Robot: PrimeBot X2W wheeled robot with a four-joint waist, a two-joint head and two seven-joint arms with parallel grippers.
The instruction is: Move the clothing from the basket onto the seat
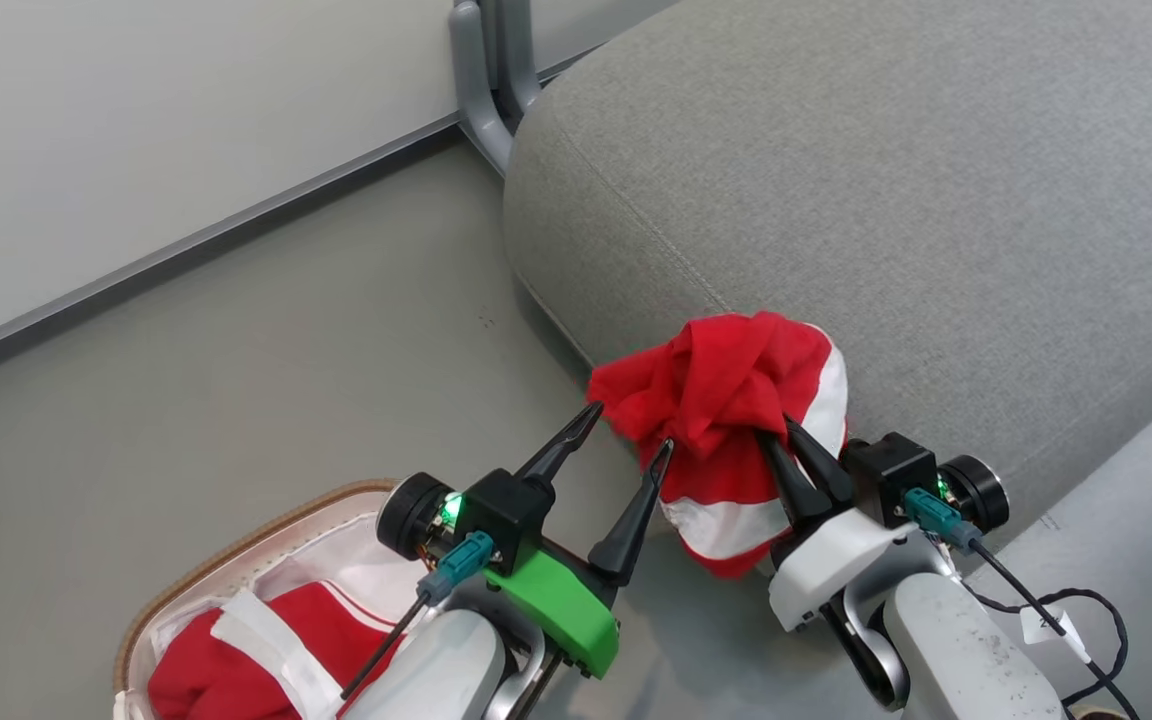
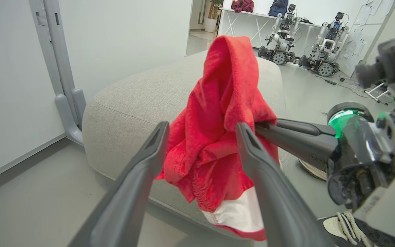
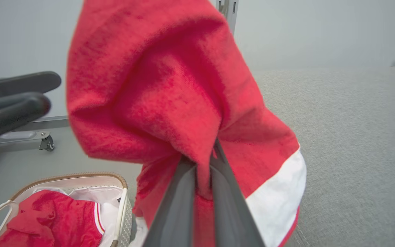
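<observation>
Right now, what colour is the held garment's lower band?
White; the band shows best in the left wrist view.

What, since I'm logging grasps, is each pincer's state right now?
Left pincer: open, gripping nothing.
Right pincer: closed on the red garment, held up at the seat's edge.

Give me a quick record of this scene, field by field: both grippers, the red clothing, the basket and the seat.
left gripper: open, tips close beside the held garment
right gripper: shut on the held garment
held garment: red with a white panel, bunched, hanging at the seat's front edge, not laid on top
basket: on the floor, lower left in the head view
second garment: red with white trim, inside the basket on the white liner
seat: grey cushion, ahead and right of the basket
task state: one garment lifted, one not yet taken
</observation>
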